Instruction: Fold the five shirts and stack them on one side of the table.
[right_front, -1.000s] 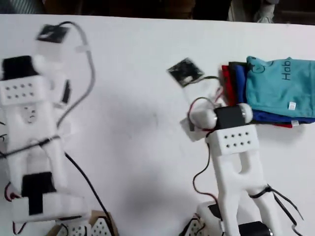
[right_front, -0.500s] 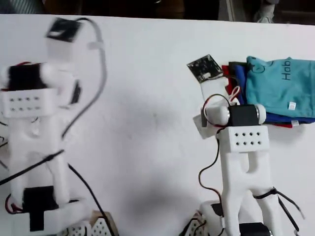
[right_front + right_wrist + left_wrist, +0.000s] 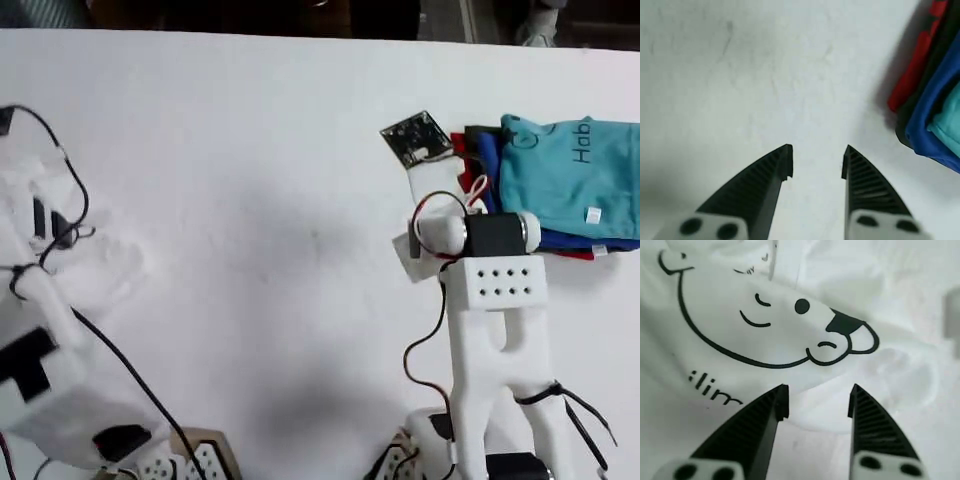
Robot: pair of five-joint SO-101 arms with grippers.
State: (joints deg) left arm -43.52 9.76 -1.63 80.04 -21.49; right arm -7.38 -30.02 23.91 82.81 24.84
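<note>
1. Since a second ago, in the high view, the left arm (image 3: 40, 330) has swung further out to the left edge, where a crumpled white shirt (image 3: 110, 268) lies. The right arm (image 3: 495, 300) has shifted slightly toward the stack (image 3: 560, 200) and has sat still for the last half second. The stack, with a teal shirt (image 3: 565, 170) on top and blue, black and red layers beneath, sits just beside that arm's front end on the desk (image 3: 280, 150). By the colours four shirts look done, so the white one is probably the last.

2. In the left wrist view, the left gripper (image 3: 817, 400) hangs with its jaws spread and nothing between them. The white shirt (image 3: 765, 340) lies right under and ahead of the tips, rumpled, with its bear face (image 3: 790, 330) print facing up. To do this step well, the gripper should pinch a single layer at a hem or shoulder rather than the bunched middle. It should then drag the shirt toward the bare desk and lay it flat before any fold.

3. In the right wrist view, the right gripper (image 3: 816, 160) is also parted and empty above bare desk, with the stack (image 3: 935, 125) off to one side of its tips. It is best kept clear of the stack's edges, ready to pin the opposite corner.
</note>
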